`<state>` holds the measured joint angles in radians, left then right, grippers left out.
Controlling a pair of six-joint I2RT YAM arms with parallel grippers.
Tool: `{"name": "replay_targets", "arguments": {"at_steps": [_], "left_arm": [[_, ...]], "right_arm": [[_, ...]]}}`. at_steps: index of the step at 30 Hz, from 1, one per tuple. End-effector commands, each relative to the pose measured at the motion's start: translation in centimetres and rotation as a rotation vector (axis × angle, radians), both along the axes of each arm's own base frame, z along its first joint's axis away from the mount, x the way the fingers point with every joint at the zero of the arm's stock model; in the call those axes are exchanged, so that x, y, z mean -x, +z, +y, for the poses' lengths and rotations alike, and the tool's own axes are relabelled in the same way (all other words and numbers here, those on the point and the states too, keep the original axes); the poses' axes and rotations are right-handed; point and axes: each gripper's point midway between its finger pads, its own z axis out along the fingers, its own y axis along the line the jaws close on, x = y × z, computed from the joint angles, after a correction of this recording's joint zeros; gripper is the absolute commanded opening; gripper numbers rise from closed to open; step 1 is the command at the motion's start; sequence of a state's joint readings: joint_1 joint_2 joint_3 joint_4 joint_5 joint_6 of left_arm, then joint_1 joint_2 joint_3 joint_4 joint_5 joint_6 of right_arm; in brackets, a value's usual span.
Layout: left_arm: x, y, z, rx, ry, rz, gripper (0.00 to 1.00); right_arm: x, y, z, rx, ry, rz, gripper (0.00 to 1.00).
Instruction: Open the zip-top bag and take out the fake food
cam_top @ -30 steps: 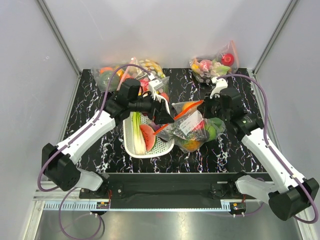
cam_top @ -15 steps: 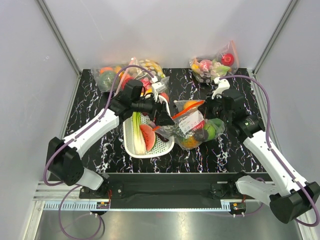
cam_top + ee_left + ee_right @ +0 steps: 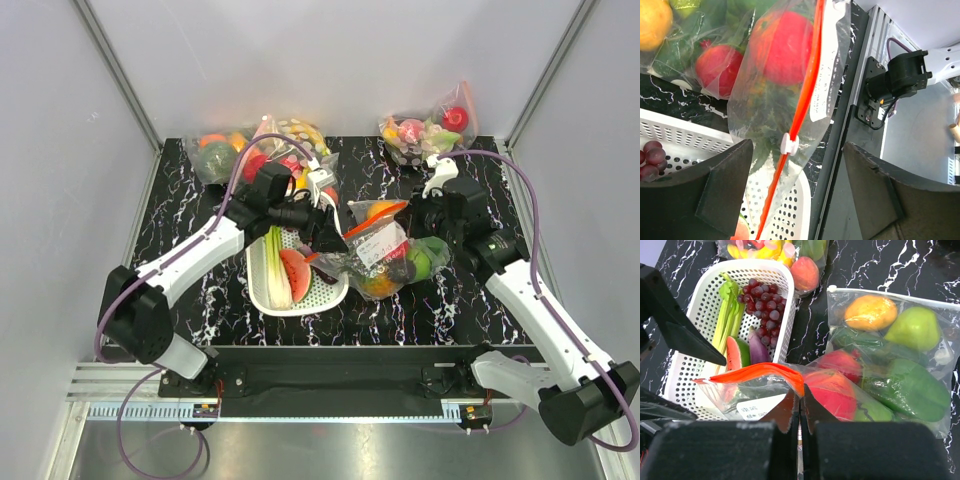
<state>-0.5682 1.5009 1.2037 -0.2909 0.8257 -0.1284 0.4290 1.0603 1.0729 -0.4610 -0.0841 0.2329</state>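
Bags are showing five in number from the top camera on the black marbled table (image 3: 455,310): the zip-top bag (image 3: 372,248) in the middle, a second clear bag (image 3: 432,258) lying partly under it on the right, two bags at the back left (image 3: 213,155) (image 3: 297,135) and one at the back right (image 3: 428,130). One white perforated basket (image 3: 325,292) is sitting just left of the zip-top bag, carrying one leek (image 3: 272,262), one watermelon slice (image 3: 295,270), one bunch of grapes (image 3: 762,297) and one eggplant (image 3: 759,351).

The zip-top bag is carrying one orange-red zip strip (image 3: 807,82), one white slider (image 3: 789,144) on that strip, and one white label (image 3: 757,407). The fake food (image 3: 782,47) is sitting inside it: one red round fruit is showing plainly through the plastic, with green pieces beside and below it. How many pieces there are in all I cannot tell through the crinkles.

The right gripper (image 3: 800,402) is clamping its two fingers tight together on the zip edge of the zip-top bag, near the strip's right end. The left gripper (image 3: 797,150) is standing wide apart on the bag's basket side; its fingers (image 3: 725,187) are flanking the strip and the slider, with clear gaps on both sides, touching neither and gripping nothing.
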Motion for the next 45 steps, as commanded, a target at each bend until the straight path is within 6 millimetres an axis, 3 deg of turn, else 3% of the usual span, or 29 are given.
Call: {"name": "replay_targets", "arguments": {"at_steps": [1,9,21,27,30,45], "left_arm": [[-0.8,1.0,-0.7,0.031,-0.013,-0.060,0.77],[-1.0,1.2,-1.4,0.041,-0.023,-0.055,0.55],[-0.1,1.4,-2.3,0.054,-0.061,-0.051,0.35],[0.2,0.9,-2.4,0.046,-0.069,-0.033,0.08],[0.4,0.5,-2.3,0.038,-0.075,-0.022,0.00],[2.7,-1.9,-0.2,-0.043,-0.069,0.030,0.00]], "right_arm": [[-0.1,3.0,0.0,-0.052,-0.001,-0.080,0.00],[0.2,3.1,-0.1,-0.052,-0.005,-0.085,0.00],[0.2,2.3,-0.1,-0.051,-0.003,-0.067,0.00],[0.0,2.2,-0.4,-0.048,-0.025,-0.062,0.00],[-0.2,2.0,-0.8,-0.037,-0.051,-0.056,0.00],[-2.0,1.7,-3.5,0.006,-0.207,-0.064,0.00]]}}
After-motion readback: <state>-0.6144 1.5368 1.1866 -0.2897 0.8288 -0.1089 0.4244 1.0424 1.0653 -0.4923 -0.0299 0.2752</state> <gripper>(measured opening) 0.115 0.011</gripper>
